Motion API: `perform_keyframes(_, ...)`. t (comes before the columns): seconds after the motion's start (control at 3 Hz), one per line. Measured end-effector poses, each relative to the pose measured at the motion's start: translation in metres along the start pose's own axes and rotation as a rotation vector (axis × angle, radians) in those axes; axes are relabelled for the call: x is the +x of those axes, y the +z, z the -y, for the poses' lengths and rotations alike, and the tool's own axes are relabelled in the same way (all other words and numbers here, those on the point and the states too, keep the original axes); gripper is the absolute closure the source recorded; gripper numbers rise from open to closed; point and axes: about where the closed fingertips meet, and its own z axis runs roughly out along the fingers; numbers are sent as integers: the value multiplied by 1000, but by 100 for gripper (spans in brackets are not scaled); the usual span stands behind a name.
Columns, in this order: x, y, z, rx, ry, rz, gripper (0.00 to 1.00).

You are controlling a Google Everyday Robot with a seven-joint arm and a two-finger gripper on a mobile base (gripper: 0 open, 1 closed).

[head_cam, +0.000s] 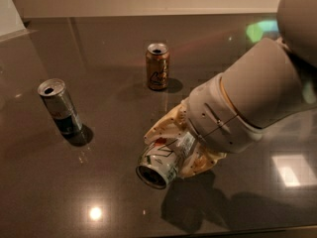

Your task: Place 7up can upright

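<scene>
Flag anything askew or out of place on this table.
The 7up can is tipped sideways, gripped in the hand at front centre, one end facing the camera. The brown-gold can and the slim silver can stand upright. No spill shows.

Arm [262, 83] enters from upper right, wrist [218, 120] angled down-left. Gripper [173, 150] at lower centre of view, cream fingers [159, 129] clamped around the 7up can [157, 163], held tilted with one end pointing down-left.
</scene>
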Motion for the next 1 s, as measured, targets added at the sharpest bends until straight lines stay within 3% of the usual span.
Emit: perform_keyframes(1.0, 47, -24, 2, 121, 316, 26, 100)
